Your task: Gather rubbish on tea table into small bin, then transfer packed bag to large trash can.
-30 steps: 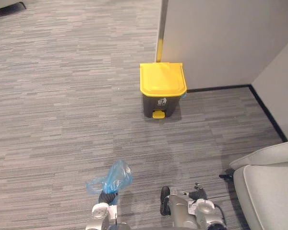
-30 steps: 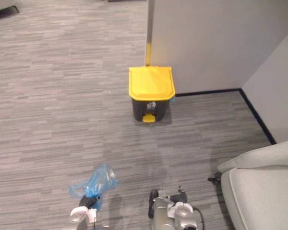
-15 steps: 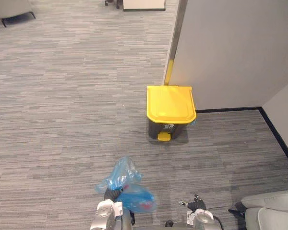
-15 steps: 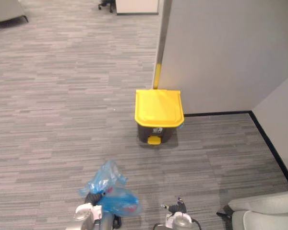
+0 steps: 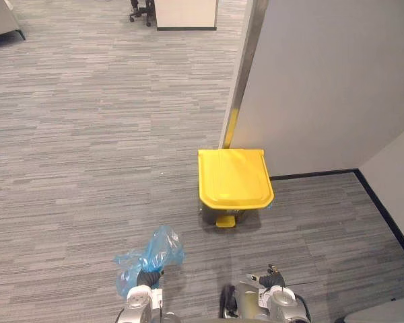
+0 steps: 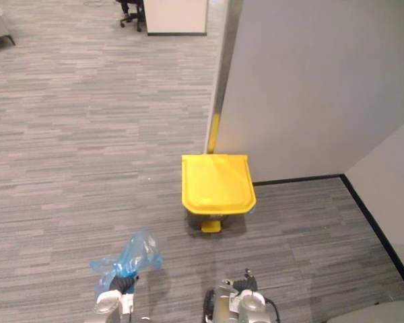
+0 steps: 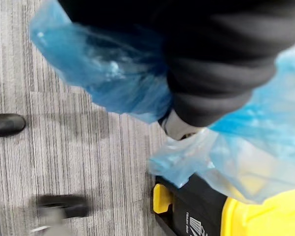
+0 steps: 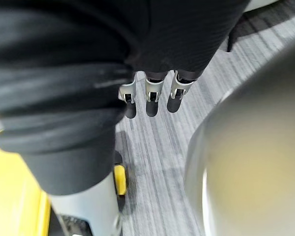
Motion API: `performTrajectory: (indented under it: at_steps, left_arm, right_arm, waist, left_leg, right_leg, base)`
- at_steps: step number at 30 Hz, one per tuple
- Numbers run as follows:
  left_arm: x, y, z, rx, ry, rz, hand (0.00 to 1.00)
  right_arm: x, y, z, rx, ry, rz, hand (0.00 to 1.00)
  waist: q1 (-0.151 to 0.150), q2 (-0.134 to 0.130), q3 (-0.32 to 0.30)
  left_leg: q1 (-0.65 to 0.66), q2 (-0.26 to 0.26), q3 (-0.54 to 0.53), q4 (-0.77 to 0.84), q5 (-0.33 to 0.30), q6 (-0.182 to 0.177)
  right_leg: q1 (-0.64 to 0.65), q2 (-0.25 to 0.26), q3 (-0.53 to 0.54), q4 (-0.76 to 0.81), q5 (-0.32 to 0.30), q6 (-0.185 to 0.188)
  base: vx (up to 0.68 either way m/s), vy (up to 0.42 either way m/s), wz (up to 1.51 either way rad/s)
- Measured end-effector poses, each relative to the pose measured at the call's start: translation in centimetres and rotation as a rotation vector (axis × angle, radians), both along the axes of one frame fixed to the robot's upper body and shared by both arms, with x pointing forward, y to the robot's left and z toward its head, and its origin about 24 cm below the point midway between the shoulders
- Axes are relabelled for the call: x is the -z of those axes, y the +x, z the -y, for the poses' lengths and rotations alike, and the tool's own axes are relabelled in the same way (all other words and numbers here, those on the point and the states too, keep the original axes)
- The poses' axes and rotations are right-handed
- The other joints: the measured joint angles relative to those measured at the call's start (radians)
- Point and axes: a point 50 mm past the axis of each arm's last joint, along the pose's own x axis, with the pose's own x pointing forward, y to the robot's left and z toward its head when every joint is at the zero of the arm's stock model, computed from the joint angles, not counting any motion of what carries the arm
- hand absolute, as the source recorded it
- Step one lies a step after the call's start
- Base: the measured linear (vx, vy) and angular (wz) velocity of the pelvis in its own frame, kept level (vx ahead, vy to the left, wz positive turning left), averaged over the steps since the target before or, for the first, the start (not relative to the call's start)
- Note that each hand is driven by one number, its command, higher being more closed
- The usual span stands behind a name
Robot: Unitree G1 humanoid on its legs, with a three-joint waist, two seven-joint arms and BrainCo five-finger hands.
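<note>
The large trash can (image 5: 232, 178), dark with a shut yellow lid and a yellow pedal (image 5: 225, 221), stands on the carpet against the partition; the left wrist view shows it as well (image 7: 206, 216). My left hand (image 5: 147, 279) is low in the eye views, left of the can and a short way before it, shut on the neck of a crumpled blue rubbish bag (image 5: 152, 254). The bag's plastic (image 7: 123, 73) wraps round the hand's dark cover. My right hand (image 5: 272, 281) hangs low before the can, fingers (image 8: 152, 100) relaxed and holding nothing.
A grey partition wall (image 5: 323, 81) with a metal corner post (image 5: 241, 74) rises right behind the can, and black skirting (image 5: 384, 208) runs along the right wall. Open grey carpet (image 5: 87, 134) spreads to the left. An office chair (image 5: 139, 9) stands far back.
The camera has moved, so the can now sits lower and nearer in view and the grey armchair at the right has nearly slid out. The bag still puffs up above the hand.
</note>
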Motion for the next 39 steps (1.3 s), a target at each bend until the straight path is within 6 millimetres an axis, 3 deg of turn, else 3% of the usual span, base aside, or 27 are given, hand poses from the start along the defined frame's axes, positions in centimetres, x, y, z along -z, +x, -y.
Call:
performTrajectory:
  at_steps: [3, 5, 6, 7, 9, 11, 12, 13, 14, 15, 18, 23, 28, 32, 36, 38, 39]
  left_arm:
    - [0.0, 0.1, 0.3, -0.001, -0.009, 0.002, 1.00]
    - [-0.2, 0.6, 0.8, -0.006, -0.030, 0.018, 1.00]
    - [-0.2, 0.7, 1.4, -0.010, -0.050, 0.028, 1.00]
    - [-0.4, 0.9, 2.1, -0.005, -0.067, 0.040, 1.00]
    - [-0.5, 0.9, 2.6, -0.008, -0.083, 0.051, 1.00]
    - [-0.5, 0.9, 2.6, -0.010, -0.086, 0.056, 1.00]
    - [-0.6, 1.1, 2.5, -0.015, -0.084, 0.063, 1.00]
    - [-0.7, 1.2, 2.6, -0.013, -0.085, 0.066, 1.00]
    - [-0.7, 1.2, 2.7, -0.013, -0.087, 0.065, 1.00]
    - [-0.5, 1.0, 2.5, -0.014, -0.081, 0.056, 1.00]
    - [-0.3, 0.4, 1.5, -0.012, -0.051, 0.034, 1.00]
    - [0.1, -0.4, -0.2, 0.003, 0.003, -0.010, 1.00]
    - [0.2, -1.2, -1.9, 0.019, 0.055, -0.036, 1.00]
    - [0.5, -2.0, -2.0, 0.015, 0.057, -0.063, 1.00]
    - [0.7, -2.2, -1.7, 0.014, 0.043, -0.071, 1.00]
    - [0.6, -1.7, -1.5, 0.018, 0.039, -0.058, 1.00]
    - [0.5, -1.6, -1.4, 0.014, 0.038, -0.056, 1.00]
  right_arm:
    - [0.2, -0.5, 0.7, 0.017, -0.014, -0.023, 0.00]
    - [0.4, -1.3, 1.0, 0.036, -0.014, -0.041, 0.00]
    - [0.6, -1.7, 0.9, 0.034, -0.014, -0.050, 0.00]
    - [0.6, -1.8, 0.7, 0.022, -0.012, -0.052, 0.00]
    - [0.7, -1.8, 0.2, 0.022, 0.001, -0.053, 0.00]
    - [0.5, -1.6, 0.1, 0.025, 0.004, -0.039, 0.00]
    - [0.4, -1.4, 0.0, 0.034, 0.008, -0.028, 0.00]
    - [0.4, -1.4, 0.5, 0.047, -0.001, -0.025, 0.00]
    - [0.4, -1.5, 0.7, 0.051, -0.004, -0.027, 0.00]
    - [0.6, -1.8, 0.6, 0.055, 0.000, -0.041, 0.00]
    - [0.9, -2.7, 0.1, 0.058, 0.015, -0.067, 0.00]
    - [1.1, -2.8, 0.0, 0.054, 0.018, -0.084, 0.00]
    - [1.3, -2.9, 0.1, 0.045, 0.018, -0.106, 0.00]
    - [1.2, -2.6, 0.4, 0.030, 0.004, -0.098, 0.00]
    - [0.8, -1.6, 0.5, 0.019, -0.002, -0.074, 0.00]
    - [0.9, -1.6, 0.4, 0.018, 0.003, -0.073, 0.00]
    - [0.8, -1.5, 0.4, 0.015, -0.001, -0.069, 0.00]
  waist:
    - [-0.010, 0.021, 0.002]
    - [-0.009, 0.020, 0.003]
    - [-0.004, 0.016, 0.003]
    - [0.000, 0.013, 0.005]
    - [0.014, 0.010, 0.003]
    - [0.027, 0.008, 0.003]
    - [0.035, 0.007, 0.003]
    - [0.037, 0.014, -0.001]
    - [0.038, 0.025, -0.008]
    - [0.043, 0.020, -0.016]
    - [0.038, -0.015, -0.040]
    - [0.034, -0.020, -0.045]
    - [0.034, -0.022, -0.047]
    - [0.036, -0.025, -0.048]
    - [0.037, -0.027, -0.030]
    - [0.034, -0.015, 0.007]
    - [0.033, -0.026, 0.011]
  left_leg:
    - [-0.007, 0.035, -0.049, 0.053, 0.027, -0.037]
    - [-0.033, 0.073, -0.053, 0.194, 0.032, -0.046]
    - [-0.097, 0.102, -0.051, 0.377, 0.057, -0.082]
    - [-0.182, 0.139, -0.037, 0.559, 0.020, -0.081]
    - [-0.260, 0.167, 0.020, 0.637, -0.038, -0.061]
    - [-0.319, 0.161, 0.043, 0.564, -0.063, -0.053]
    - [-0.347, 0.146, 0.045, 0.446, -0.062, -0.051]
    - [-0.354, 0.119, 0.021, 0.273, 0.001, -0.050]
    - [-0.356, 0.111, 0.010, 0.201, 0.062, -0.051]
    - [-0.340, 0.087, 0.001, 0.159, 0.130, -0.057]
    - [-0.271, 0.016, 0.040, 0.047, 0.150, -0.029]
    - [-0.216, -0.041, 0.065, -0.054, 0.174, -0.004]
    - [-0.200, -0.054, 0.064, -0.084, 0.178, -0.002]
    - [-0.199, -0.057, 0.065, -0.090, 0.175, -0.001]
    - [-0.193, -0.056, 0.075, -0.072, 0.135, 0.029]
    - [-0.148, -0.043, 0.064, -0.065, 0.107, 0.037]
    - [-0.137, -0.034, 0.058, -0.030, 0.070, 0.044]
  right_leg:
    - [0.015, 0.028, -0.023, 0.028, -0.075, -0.024]
    - [0.087, 0.047, -0.043, -0.007, -0.097, -0.036]
    - [0.151, 0.055, -0.047, -0.053, -0.105, -0.043]
    - [0.196, 0.060, -0.046, -0.086, -0.118, -0.057]
    - [0.247, 0.060, -0.041, -0.116, -0.119, -0.057]
    - [0.278, 0.053, -0.020, -0.136, -0.116, -0.051]
    - [0.286, 0.041, -0.004, -0.140, -0.117, -0.038]
    - [0.289, 0.031, 0.009, -0.138, -0.123, -0.004]
    - [0.289, 0.034, 0.015, -0.138, -0.124, 0.007]
    - [0.290, 0.027, 0.046, -0.143, -0.125, 0.039]
    - [0.309, -0.037, 0.076, -0.178, -0.128, 0.082]
    - [0.327, -0.075, 0.100, -0.230, -0.113, 0.115]
    - [0.339, -0.076, 0.104, -0.254, -0.107, 0.122]
    - [0.322, -0.076, 0.123, -0.247, -0.107, 0.122]
    - [0.209, -0.082, 0.156, -0.021, -0.137, 0.152]
    - [0.150, -0.083, 0.126, 0.145, -0.151, 0.150]
    - [0.121, -0.083, 0.099, 0.166, -0.176, 0.144]
  base:
    - [0.36, -0.164, -0.01]
    - [0.40, -0.155, 0.28]
    - [0.27, -0.054, 0.22]
    - [0.25, -0.035, 0.16]
    - [0.21, 0.016, -0.20]
    - [0.20, 0.075, -0.36]
    - [0.18, 0.155, -0.34]
    - [0.17, 0.182, -0.31]
    - [0.16, 0.206, -0.36]
    - [0.13, 0.157, -0.24]
    - [0.19, 0.214, -0.15]
    - [0.10, 0.116, -0.12]
    - [0.06, 0.029, -0.01]
    - [0.02, 0.013, -0.17]
    - [-0.02, 0.045, -0.32]
    - [-0.05, 0.052, -0.18]
    - [-0.03, 0.060, -0.17]
